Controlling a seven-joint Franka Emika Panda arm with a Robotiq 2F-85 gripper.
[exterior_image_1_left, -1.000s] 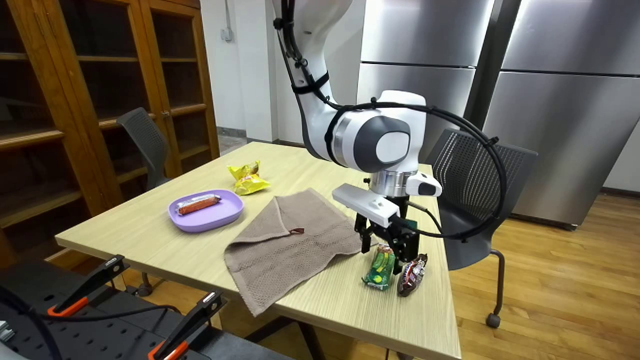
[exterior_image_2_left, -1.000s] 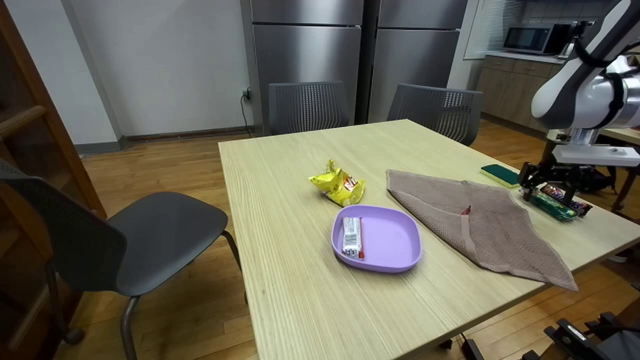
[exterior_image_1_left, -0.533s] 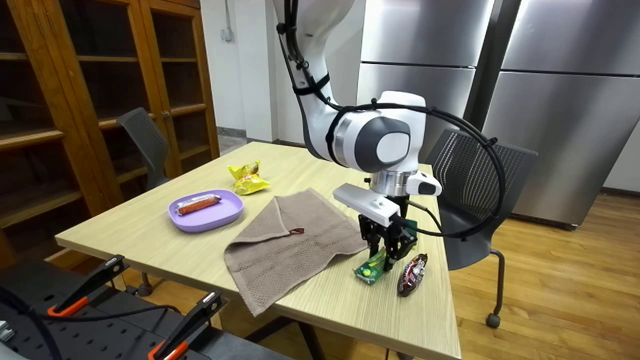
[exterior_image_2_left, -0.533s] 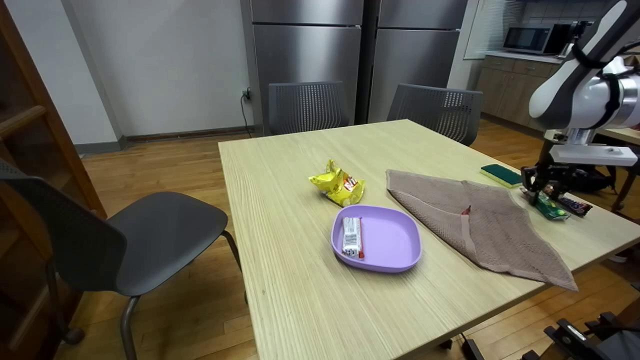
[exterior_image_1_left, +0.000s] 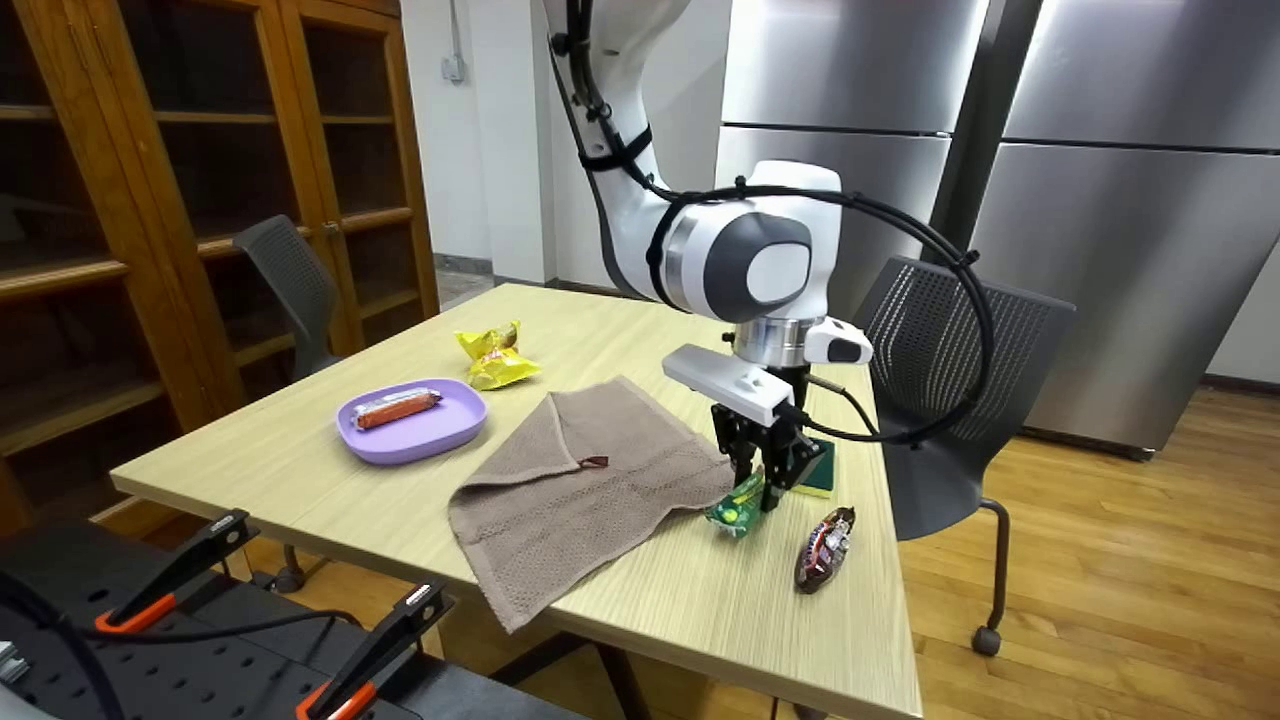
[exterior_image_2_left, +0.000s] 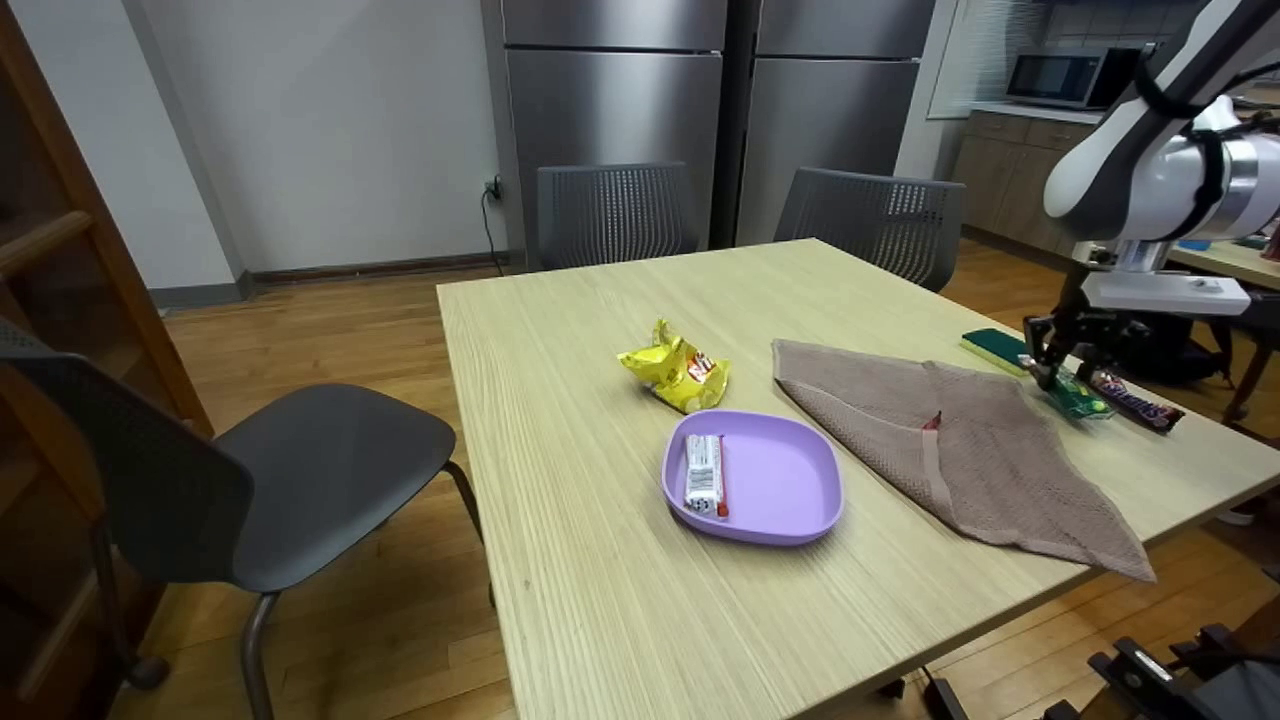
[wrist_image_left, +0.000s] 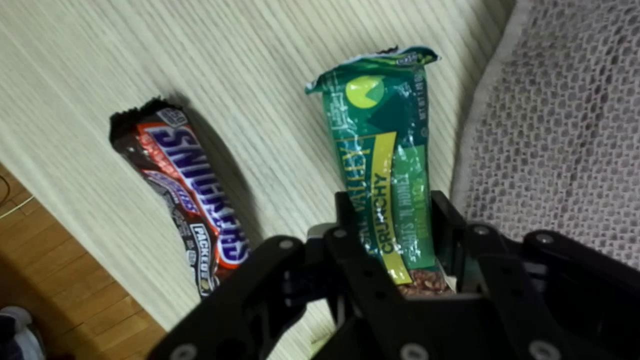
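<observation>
A green Crunchy granola bar (wrist_image_left: 385, 120) is pinched across its width by my gripper (wrist_image_left: 394, 210), with both fingers pressed to its sides. One end of the bar sticks out past the fingertips; the other runs back between the fingers, partly hidden. In both exterior views the green bar (exterior_image_1_left: 735, 512) hangs low at the gripper, seemingly just above the table. A brown Snickers bar (wrist_image_left: 185, 190) lies on the table to one side, apart from the fingers. On the opposite side is the edge of a grey-brown towel (wrist_image_left: 560, 125).
A green and yellow sponge (exterior_image_2_left: 1000, 350) lies close behind the gripper. Past the towel stand a purple plate (exterior_image_2_left: 780, 480) with a wrapped bar (exterior_image_2_left: 705, 470) on it and a yellow chip bag (exterior_image_2_left: 680, 370). A chair (exterior_image_1_left: 960, 380) stands at the table's edge.
The fingers closed on the green bar, which swung and shifted toward the towel. Since then the gripper has moved a little with it, drawing away from the Snickers bar, which stayed put.
</observation>
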